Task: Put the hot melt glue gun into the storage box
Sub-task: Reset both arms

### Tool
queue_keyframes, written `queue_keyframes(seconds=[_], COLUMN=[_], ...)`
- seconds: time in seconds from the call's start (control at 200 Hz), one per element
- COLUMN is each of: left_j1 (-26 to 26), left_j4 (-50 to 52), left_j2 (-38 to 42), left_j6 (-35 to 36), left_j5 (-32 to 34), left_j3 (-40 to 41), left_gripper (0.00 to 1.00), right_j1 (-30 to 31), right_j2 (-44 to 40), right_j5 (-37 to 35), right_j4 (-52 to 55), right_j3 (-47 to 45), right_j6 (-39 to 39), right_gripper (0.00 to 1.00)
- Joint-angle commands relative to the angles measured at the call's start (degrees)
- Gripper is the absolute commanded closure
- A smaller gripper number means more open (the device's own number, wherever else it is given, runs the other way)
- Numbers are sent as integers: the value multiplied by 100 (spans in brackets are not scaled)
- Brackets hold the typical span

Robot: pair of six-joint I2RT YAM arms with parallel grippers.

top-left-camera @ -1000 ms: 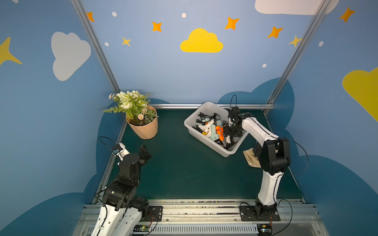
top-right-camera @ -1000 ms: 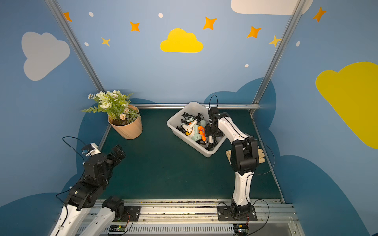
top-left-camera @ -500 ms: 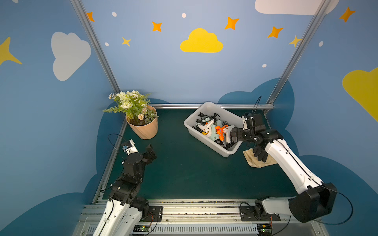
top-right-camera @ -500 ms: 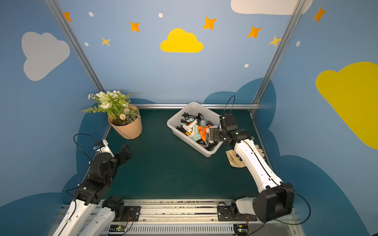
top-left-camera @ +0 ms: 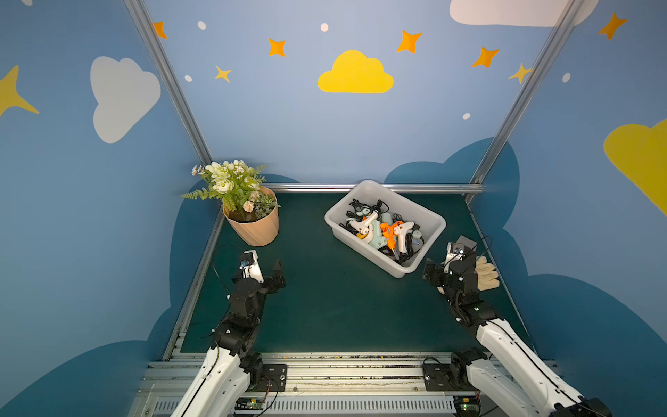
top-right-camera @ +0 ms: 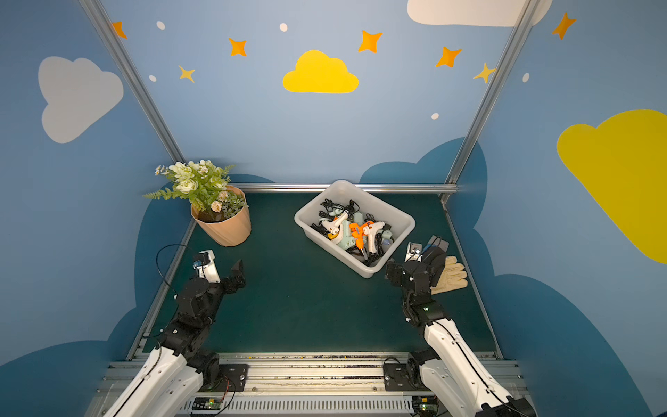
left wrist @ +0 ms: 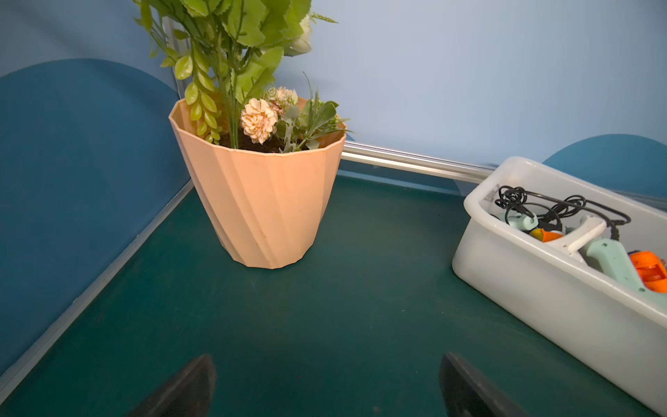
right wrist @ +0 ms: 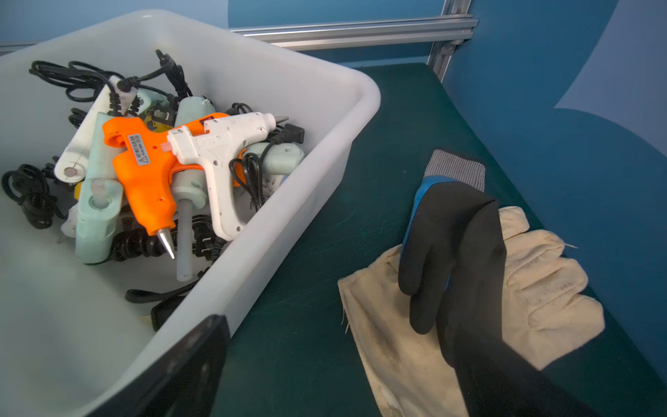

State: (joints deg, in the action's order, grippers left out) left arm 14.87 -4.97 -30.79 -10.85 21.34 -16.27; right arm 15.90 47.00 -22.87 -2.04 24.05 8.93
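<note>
The orange glue gun point(right wrist: 144, 169) lies among others inside the storage box point(top-left-camera: 361, 249); none shows outside; the right gripper point(top-left-camera: 449, 265) hangs wide open, empty, beside the box over gloves point(right wrist: 534, 289); the left gripper point(top-left-camera: 265, 272) gapes empty too; stowing looks done, leaving only parking the arms.

- Blue walls point(top-left-camera: 288, 137) are painted with a yellow cloud point(top-left-camera: 355, 74) at 12 o'clock, white clouds point(top-left-camera: 122, 97) and orange stars point(top-left-camera: 277, 47).
- A dark green worktop point(top-left-camera: 325, 307) is framed by aluminium posts point(top-left-camera: 169, 86) and a rear rail point(top-left-camera: 310, 187).
- Even lighting is seen throughout.
</note>
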Motion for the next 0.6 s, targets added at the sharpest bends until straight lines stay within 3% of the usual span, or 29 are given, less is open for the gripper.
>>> queue_keyframes(seconds=[0.0,0.1,0.31,0.596], left_j1=[-48,-306,-1439,-1750], left_j4=[-1387,-2078,-3263,-4537], left_j2=[-76,-439,-1887,-4012], left_j6=[869,1071,779,859], left_j5=[-84,-317,-1397,-1935], left_j3=[414,732,882,478], left_gripper=[0,0,0,0], right_j1=[-208,-453,-837,-1038], right_j2=[70,393,1230,1994], right_j5=[93,344,813,1194], right_j4=[-917,-1321,-1953,-2985], right_j3=[-137,-328,-428,-567], right_j6=[-276,-279,-300,-806], right_gripper=[2,2,2,2])
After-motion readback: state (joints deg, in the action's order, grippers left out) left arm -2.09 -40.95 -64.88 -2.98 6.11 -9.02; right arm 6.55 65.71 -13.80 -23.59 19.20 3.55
